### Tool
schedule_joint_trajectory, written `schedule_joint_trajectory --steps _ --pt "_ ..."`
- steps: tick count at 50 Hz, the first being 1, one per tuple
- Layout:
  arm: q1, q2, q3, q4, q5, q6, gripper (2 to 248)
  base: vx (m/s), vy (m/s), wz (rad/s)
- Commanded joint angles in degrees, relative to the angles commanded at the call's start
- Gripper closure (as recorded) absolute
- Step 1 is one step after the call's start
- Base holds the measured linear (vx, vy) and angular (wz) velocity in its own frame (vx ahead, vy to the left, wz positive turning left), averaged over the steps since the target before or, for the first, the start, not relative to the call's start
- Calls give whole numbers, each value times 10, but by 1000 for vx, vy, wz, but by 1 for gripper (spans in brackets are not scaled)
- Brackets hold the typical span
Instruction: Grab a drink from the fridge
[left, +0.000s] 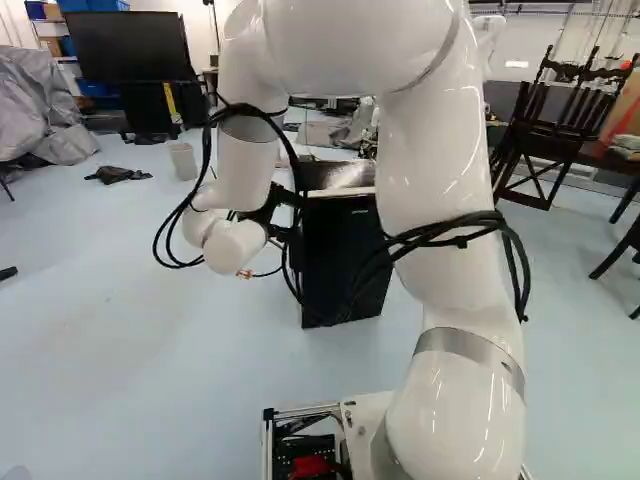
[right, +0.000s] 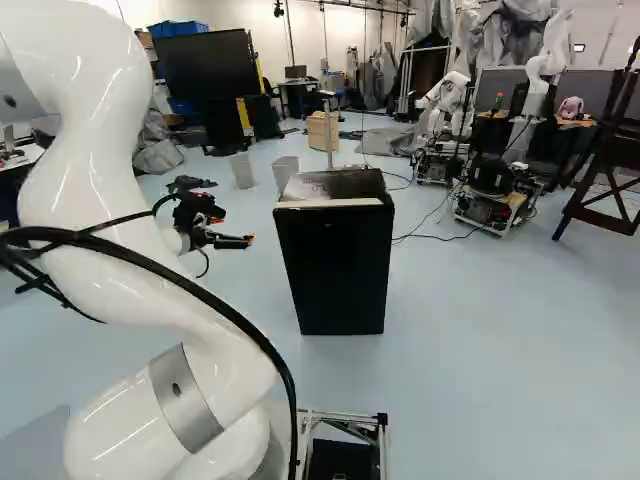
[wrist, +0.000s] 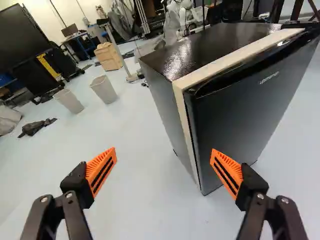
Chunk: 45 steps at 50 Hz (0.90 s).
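In the right base view my gripper (right: 236, 238) hangs left of the small black fridge (right: 335, 265), with floor showing between them. The wrist view shows the gripper (wrist: 164, 154) open, its orange pads wide apart and nothing between them. The fridge (wrist: 245, 105) stands ahead of the fingers, to one side, its dark door closed along a pale edge strip. One fingertip overlaps the door's lower part in that view; I cannot tell how far off it is. In the left base view, my arm partly covers the fridge (left: 345, 255). Its inside is hidden, and no drink shows.
Two pale bins (right: 242, 170) and a wooden box (right: 322, 130) stand behind the fridge. A dark cloth (wrist: 36, 127) lies on the floor. Another robot (right: 500, 180) is at the right base view's back right, with dark chairs (left: 560, 120) farther right.
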Motion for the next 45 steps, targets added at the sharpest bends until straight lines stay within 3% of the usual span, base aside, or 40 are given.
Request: schedule_joint_trajectory --steps 19,45 --pt "-8 -37 -55 32 6 0 3 0 0 0" --pt "-18 -53 -78 75 23 0 3 0 0 0"
